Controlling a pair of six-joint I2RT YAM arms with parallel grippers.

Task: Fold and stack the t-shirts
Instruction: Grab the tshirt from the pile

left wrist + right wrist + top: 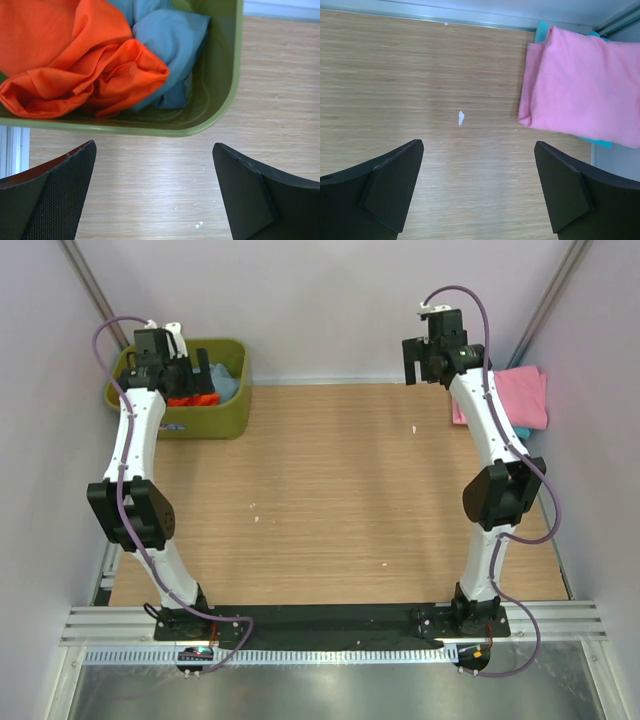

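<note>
Two end effectors hang above the worktop (330,490), both empty; the left end effector (154,150) has its fingers spread wide, and just beyond its tips stands the olive-green tub (220,110), holding a crumpled orange t-shirt (75,60) with a blue-grey t-shirt (170,35) bunched against it; the right end effector (479,145) is likewise spread; ahead of it, off to its right, a folded pink t-shirt (580,85) lies on a teal t-shirt (543,27).

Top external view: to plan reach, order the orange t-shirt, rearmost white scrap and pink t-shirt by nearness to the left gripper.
1. Orange t-shirt, in the tub by the left gripper.
2. White scrap, mid-right.
3. Pink t-shirt, far right.
</note>
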